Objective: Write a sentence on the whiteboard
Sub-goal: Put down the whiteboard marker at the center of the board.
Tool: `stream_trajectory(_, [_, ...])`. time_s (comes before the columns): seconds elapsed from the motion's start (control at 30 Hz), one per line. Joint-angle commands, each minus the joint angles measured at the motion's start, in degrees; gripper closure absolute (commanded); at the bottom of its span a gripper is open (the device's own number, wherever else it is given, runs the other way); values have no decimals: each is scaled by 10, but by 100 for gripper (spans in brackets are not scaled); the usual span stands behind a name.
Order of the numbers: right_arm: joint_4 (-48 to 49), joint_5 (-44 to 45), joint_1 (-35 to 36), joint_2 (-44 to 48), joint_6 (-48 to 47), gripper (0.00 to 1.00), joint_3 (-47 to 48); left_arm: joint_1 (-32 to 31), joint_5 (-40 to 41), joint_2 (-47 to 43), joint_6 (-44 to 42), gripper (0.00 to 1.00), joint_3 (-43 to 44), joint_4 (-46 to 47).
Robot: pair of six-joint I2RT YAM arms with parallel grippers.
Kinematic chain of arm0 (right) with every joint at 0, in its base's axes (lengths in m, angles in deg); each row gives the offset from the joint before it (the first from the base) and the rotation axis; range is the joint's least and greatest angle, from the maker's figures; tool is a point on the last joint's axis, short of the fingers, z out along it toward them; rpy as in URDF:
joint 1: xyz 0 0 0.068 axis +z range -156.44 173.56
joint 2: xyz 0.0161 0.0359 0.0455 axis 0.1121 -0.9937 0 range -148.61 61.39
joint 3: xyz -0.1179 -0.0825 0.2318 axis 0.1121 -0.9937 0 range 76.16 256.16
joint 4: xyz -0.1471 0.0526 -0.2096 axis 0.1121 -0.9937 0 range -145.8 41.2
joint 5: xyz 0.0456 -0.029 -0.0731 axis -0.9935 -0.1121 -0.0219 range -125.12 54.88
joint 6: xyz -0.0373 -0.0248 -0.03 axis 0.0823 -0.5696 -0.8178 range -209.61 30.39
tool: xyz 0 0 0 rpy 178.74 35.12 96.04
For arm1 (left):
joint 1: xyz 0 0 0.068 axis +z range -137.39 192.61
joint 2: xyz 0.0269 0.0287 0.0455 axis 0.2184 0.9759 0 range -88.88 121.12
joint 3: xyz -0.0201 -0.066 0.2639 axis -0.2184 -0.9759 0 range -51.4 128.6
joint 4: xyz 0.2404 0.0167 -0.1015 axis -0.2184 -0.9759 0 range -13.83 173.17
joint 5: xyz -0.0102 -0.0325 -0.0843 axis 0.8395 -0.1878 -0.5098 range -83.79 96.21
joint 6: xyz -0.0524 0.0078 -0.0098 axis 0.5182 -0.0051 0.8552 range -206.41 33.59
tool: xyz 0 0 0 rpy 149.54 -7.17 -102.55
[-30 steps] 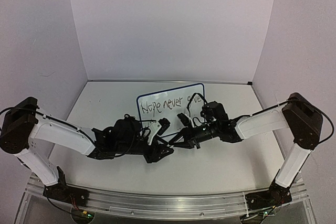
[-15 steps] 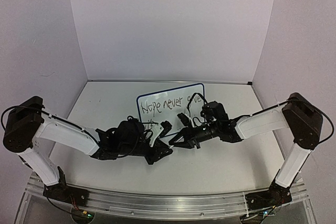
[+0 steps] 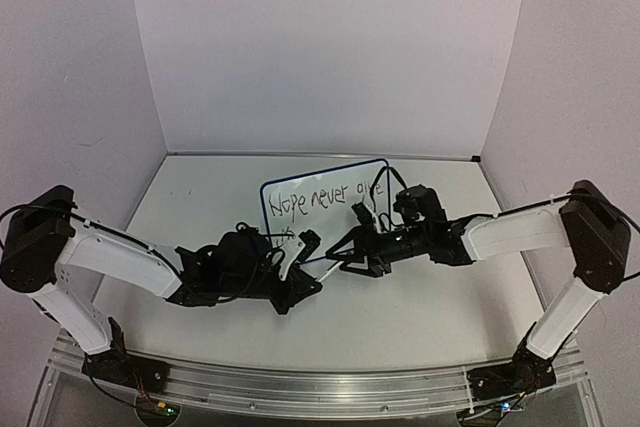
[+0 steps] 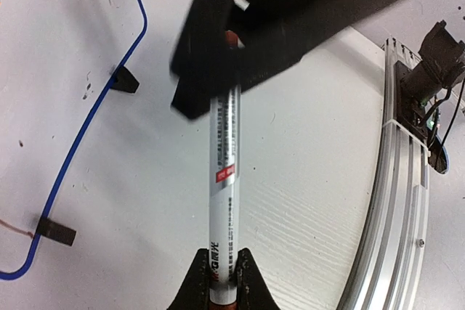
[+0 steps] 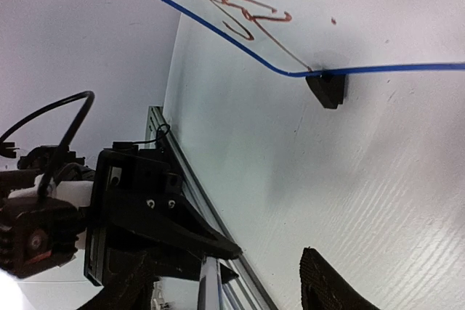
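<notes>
The whiteboard (image 3: pixel 322 225), blue-framed, lies at mid-table with the sentence (image 3: pixel 325 195) "Hope never give" in dark letters across its top; more writing is hidden by the arms. My left gripper (image 3: pixel 305 265) is at the board's near edge, shut on a silver marker (image 4: pixel 224 179) by its lower end (image 4: pixel 223 274). The right gripper (image 3: pixel 345 252) faces it, open, its fingers (image 5: pixel 327 288) spread either side of the marker's far end (image 5: pixel 211 284) without touching. In the wrist views the board's corner (image 4: pixel 58 107) and foot (image 5: pixel 327 88) show.
An aluminium rail (image 3: pixel 320 387) runs along the table's near edge, with the arm bases on it. White walls enclose the back and both sides. Cables hang off both wrists near the board.
My left gripper has closed on the marker. The right gripper, shut on it before, has opened and drawn back slightly to the right.
</notes>
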Motion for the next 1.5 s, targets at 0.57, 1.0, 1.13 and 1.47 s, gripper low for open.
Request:
stream_trajectory(0.57, [-228, 251, -256, 249, -144, 2, -92, 186, 97, -256, 191, 100, -122, -245])
stream_trajectory(1.0, [-251, 380, -285, 295, -188, 2, -92, 371, 56, -107, 174, 89, -69, -239])
stream_trajectory(1.13, [-251, 411, -285, 308, -204, 2, -92, 393, 56, -44, 159, 82, -38, -228])
stream_trajectory(1.47, [-256, 442, -285, 334, -228, 2, -101, 413, 112, -37, 152, 40, -30, -220])
